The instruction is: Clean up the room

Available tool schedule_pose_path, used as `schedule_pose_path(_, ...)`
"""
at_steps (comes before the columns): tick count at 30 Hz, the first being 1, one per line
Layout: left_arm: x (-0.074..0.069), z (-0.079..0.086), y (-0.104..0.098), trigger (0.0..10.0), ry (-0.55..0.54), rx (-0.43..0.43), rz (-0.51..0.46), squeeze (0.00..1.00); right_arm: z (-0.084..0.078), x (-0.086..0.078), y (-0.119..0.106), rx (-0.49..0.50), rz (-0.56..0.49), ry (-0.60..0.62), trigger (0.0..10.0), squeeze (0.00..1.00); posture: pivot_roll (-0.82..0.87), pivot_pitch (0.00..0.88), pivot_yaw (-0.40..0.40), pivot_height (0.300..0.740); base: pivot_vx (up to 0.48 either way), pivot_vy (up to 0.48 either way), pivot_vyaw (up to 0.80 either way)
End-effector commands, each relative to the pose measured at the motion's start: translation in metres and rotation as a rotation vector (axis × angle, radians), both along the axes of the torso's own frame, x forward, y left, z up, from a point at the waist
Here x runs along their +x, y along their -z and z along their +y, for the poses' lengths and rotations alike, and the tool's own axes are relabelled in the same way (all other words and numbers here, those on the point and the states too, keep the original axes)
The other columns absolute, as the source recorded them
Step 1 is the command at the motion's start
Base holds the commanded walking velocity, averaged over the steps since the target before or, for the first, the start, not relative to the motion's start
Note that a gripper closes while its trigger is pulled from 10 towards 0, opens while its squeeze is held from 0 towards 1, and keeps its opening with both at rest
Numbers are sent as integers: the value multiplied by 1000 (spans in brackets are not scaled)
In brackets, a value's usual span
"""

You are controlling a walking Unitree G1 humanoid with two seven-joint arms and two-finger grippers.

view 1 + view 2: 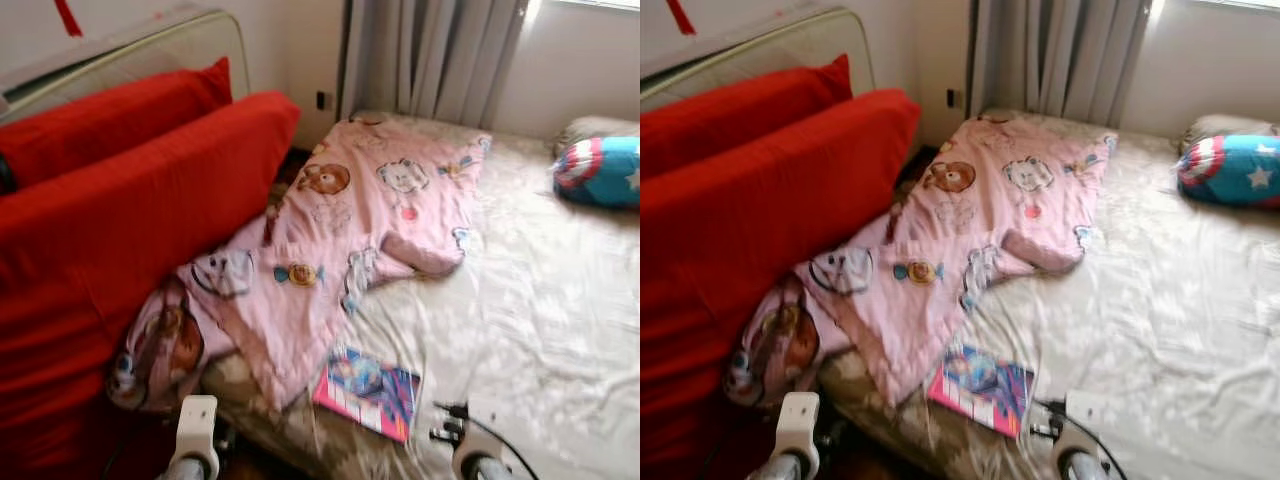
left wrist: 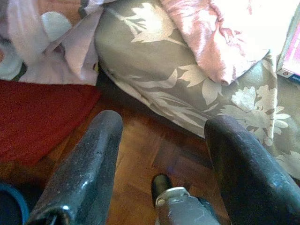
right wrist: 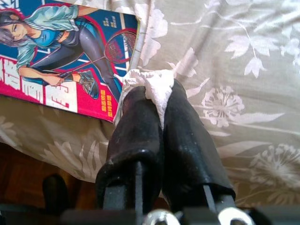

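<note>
My right gripper (image 3: 157,101) is shut on a crumpled white tissue (image 3: 157,84) just above the floral bed sheet (image 3: 243,70). Beside it, near the bed's front edge, lies a colourful magazine (image 3: 70,51), also in the head view (image 1: 368,392). A rumpled pink cartoon blanket (image 1: 350,230) lies across the left part of the bed. My left gripper (image 2: 166,126) is open with nothing between its fingers. It hangs over the wooden floor (image 2: 140,154) by the bed's corner.
Large red cushions (image 1: 120,220) stand along the left of the bed. Part of the cartoon-print blanket (image 1: 160,350) hangs off the bed corner. A blue, red and white star pillow (image 1: 600,170) lies far right. Grey curtains (image 1: 430,60) hang behind the bed.
</note>
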State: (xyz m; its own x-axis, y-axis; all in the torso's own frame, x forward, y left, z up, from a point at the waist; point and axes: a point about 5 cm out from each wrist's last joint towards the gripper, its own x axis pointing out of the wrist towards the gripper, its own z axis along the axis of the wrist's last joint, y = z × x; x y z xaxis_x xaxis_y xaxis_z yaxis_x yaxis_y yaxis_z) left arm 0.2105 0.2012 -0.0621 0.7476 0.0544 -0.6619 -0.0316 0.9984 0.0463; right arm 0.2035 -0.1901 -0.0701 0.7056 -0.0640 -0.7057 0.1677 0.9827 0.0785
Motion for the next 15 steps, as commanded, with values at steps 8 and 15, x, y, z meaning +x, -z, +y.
schedule_pose_path(8,-15,-2,10,10000,-8,2,75,0,0,-21,12,-13,92,-12,10000,0,-1,0,-60,740,0,0,0)
schedule_pose_path(15,-20,-3,14,10000,-21,-7,95,0,-2,-33,17,-31,137,-38,10000,0,-2,0,-71,740,0,0,0)
